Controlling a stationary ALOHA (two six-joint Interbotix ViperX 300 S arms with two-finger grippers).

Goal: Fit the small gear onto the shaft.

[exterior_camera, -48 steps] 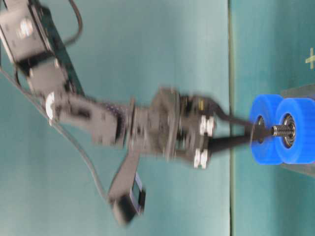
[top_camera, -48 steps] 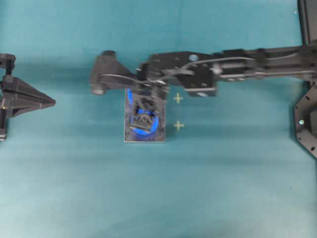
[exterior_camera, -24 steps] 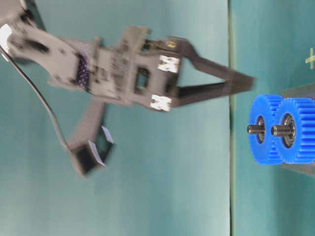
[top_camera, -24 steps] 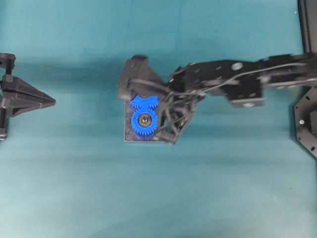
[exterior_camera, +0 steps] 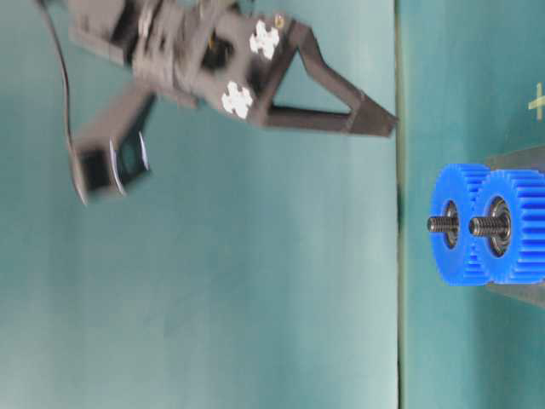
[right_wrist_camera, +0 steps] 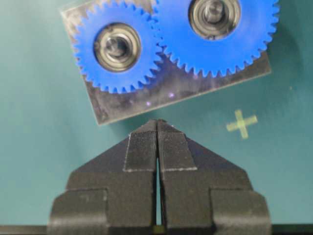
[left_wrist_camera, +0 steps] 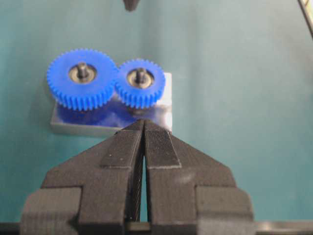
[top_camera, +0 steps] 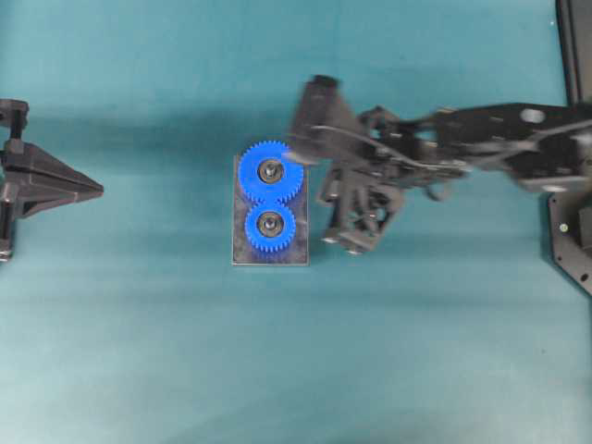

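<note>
The small gear (top_camera: 269,225) sits on the shaft (left_wrist_camera: 141,76) of the grey plate (top_camera: 298,255), its teeth meshed with the larger blue gear (top_camera: 270,171). It also shows in the right wrist view (right_wrist_camera: 117,46), the left wrist view (left_wrist_camera: 141,83) and the table-level view (exterior_camera: 511,226). My right gripper (top_camera: 340,236) is shut and empty, raised just right of the plate, with its tips (right_wrist_camera: 157,122) off the plate's edge. My left gripper (top_camera: 92,188) is shut and empty at the far left, pointing at the plate (left_wrist_camera: 161,110).
A yellow cross mark (right_wrist_camera: 241,123) lies on the teal mat beside the plate. The right arm (top_camera: 481,148) stretches in from the right edge, with a black frame (top_camera: 573,231) behind it.
My right gripper has lifted and drawn back to the right, its jaws still shut. The left arm has not moved.
</note>
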